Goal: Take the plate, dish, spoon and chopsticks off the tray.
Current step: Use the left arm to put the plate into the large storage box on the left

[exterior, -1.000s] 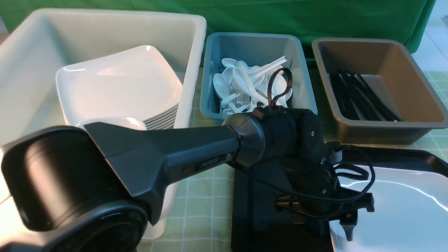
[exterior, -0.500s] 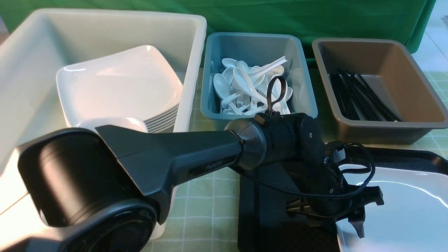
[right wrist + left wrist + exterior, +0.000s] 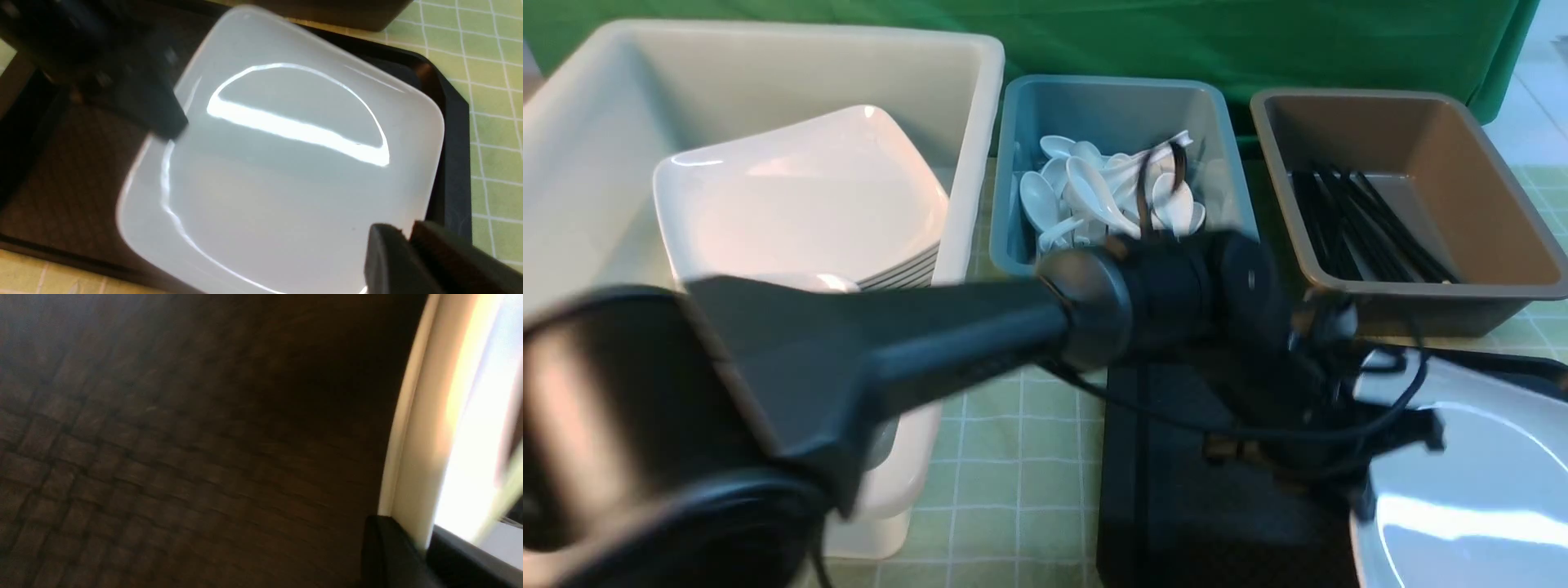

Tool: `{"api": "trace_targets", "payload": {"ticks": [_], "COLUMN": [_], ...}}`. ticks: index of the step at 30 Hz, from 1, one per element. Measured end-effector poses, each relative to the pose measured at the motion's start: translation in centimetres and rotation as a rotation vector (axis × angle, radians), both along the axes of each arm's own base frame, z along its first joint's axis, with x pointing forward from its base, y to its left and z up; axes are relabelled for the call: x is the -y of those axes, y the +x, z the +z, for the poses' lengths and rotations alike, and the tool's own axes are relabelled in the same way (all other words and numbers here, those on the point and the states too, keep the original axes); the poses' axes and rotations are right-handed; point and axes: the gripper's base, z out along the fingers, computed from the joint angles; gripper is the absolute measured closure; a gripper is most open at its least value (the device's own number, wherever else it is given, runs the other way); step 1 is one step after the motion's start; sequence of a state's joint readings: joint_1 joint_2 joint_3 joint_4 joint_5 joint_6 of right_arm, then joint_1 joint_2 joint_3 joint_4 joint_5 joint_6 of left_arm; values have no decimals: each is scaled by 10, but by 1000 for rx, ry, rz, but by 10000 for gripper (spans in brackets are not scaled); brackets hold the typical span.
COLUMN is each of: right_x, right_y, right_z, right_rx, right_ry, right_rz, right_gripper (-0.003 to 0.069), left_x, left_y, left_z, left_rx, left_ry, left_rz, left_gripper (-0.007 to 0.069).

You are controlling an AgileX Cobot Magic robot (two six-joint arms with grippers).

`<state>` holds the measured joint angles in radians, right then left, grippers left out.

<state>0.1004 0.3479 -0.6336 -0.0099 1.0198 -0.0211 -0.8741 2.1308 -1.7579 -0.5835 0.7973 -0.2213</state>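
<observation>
Much of the front view is blocked by the left arm (image 3: 915, 351), which is smeared by blur and crosses from 8 o'clock toward the centre. The plate (image 3: 286, 183), glossy white and square with rounded corners, is cut off by the frame at 4 o'clock there. It is found over the 3 o'clock half of the tray (image 3: 1168, 482), a black plastic one with a fine diamond grain.

The left tool (image 3: 410, 531) is closed on the plate's 9 o'clock rim. In the left wrist view the pale rim is seen passing between two dark fingers, though part of the picture there is blurred. The right tool (image 3: 402, 234) is shown only as two black finger ends cut by the frame. They are set narrow, with barely a gap, over the plate's 4 o'clock corner, and contact cannot be judged.

On the desk's green checked cloth (image 3: 1013, 441), a white tub (image 3: 980, 122) of stacked plates (image 3: 800, 196) is placed at 10 o'clock. A teal bin (image 3: 1111, 106) of white spoons (image 3: 1086, 192) is placed at 12, and a brown bin (image 3: 1486, 188) of black sticks (image 3: 1364, 229) at 2.
</observation>
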Motion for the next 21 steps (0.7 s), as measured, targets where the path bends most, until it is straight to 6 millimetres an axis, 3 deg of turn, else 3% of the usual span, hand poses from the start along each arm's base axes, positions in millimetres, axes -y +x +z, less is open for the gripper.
{"api": "trace_targets", "payload": {"ticks": [4, 7, 8, 9, 10, 11, 12, 13, 15, 21], "right_x": [0, 0, 0, 0, 0, 0, 0, 0, 0, 0], "right_y": [0, 1, 1, 1, 1, 2, 2, 3, 3, 3], "right_z": [1, 1, 1, 2, 2, 3, 3, 4, 4, 5], "right_rx": [7, 15, 16, 25, 27, 38, 39, 48, 57, 62], "right_ry": [1, 1, 2, 2, 3, 4, 4, 5, 6, 6], "right_rz": [0, 0, 0, 0, 0, 0, 0, 0, 1, 1], "right_gripper": [578, 573, 571, 568, 567, 564, 564, 559, 556, 545], "left_x": [-16, -41, -44, -61, -63, -79, -79, -98, -118, -203], "left_y": [-3, -2, -2, -1, -1, -1, -1, -1, 0, 20], "left_z": [45, 87, 93, 121, 124, 146, 146, 168, 187, 224], "left_rx": [84, 145, 154, 209, 215, 261, 260, 302, 338, 428], "left_ry": [-38, -82, -90, -138, -142, -178, -178, -209, -231, -225], "left_rz": [-27, -17, -11, 23, 26, 57, 57, 93, 131, 324], "left_gripper": [610, 608, 608, 608, 608, 608, 608, 608, 608, 608]}}
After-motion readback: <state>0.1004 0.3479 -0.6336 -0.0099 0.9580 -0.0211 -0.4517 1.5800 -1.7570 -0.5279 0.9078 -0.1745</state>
